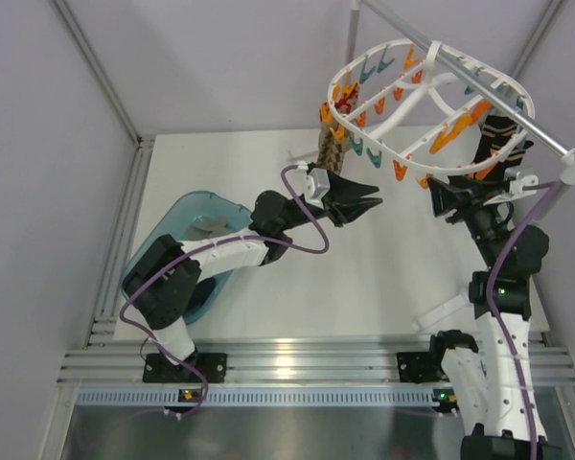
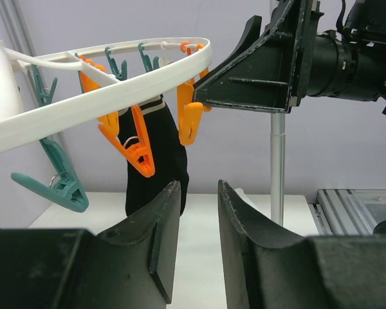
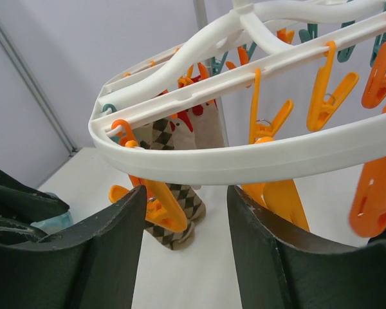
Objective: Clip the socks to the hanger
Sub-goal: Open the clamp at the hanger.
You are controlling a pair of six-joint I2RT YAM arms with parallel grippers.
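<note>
The white oval hanger [image 1: 431, 96] with orange and teal pegs hangs at the upper right. A brown zigzag sock [image 1: 331, 146] is clipped at its left side and a black striped sock [image 1: 498, 144] at its right side. My left gripper [image 1: 372, 197] is open and empty below the hanger's left part. My right gripper [image 1: 435, 199] is open and empty below the ring, facing left. The left wrist view shows the left gripper [image 2: 199, 187], the ring [image 2: 116, 87] and the black sock [image 2: 156, 161]. The right wrist view shows the right gripper [image 3: 186, 190], the ring [image 3: 244, 161] and the brown sock [image 3: 180, 215].
A translucent teal tub [image 1: 187, 240] lies on the white table [image 1: 393, 278] at the left, beside the left arm. A metal rod [image 1: 479, 86] carries the hanger, and its stand pole [image 2: 278, 167] rises at the right. Grey walls close in the sides.
</note>
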